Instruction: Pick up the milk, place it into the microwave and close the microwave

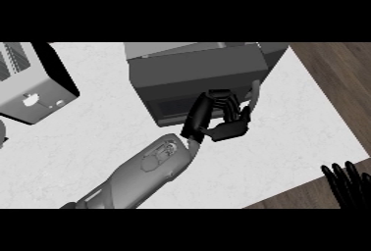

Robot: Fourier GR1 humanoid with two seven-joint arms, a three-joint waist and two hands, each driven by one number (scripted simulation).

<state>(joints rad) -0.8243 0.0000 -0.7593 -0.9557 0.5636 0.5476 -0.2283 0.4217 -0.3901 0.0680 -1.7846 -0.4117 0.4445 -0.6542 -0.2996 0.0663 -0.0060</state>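
Observation:
The dark grey microwave (196,68) stands at the back middle of the white counter (87,142). Its front face (170,105) looks shut or nearly shut, and I cannot see inside. No milk shows anywhere in the head view. My left forearm comes in from the lower left, and my left hand (217,117) lies against the right part of the microwave's front, near its handle (255,93). Its fingers are relaxed and hold nothing. My right hand (348,181) rests open at the lower right edge, fingers up.
A light grey boxy appliance (33,93) stands at the back left of the counter. The counter's right edge runs diagonally past the microwave, with wooden floor (340,83) beyond it.

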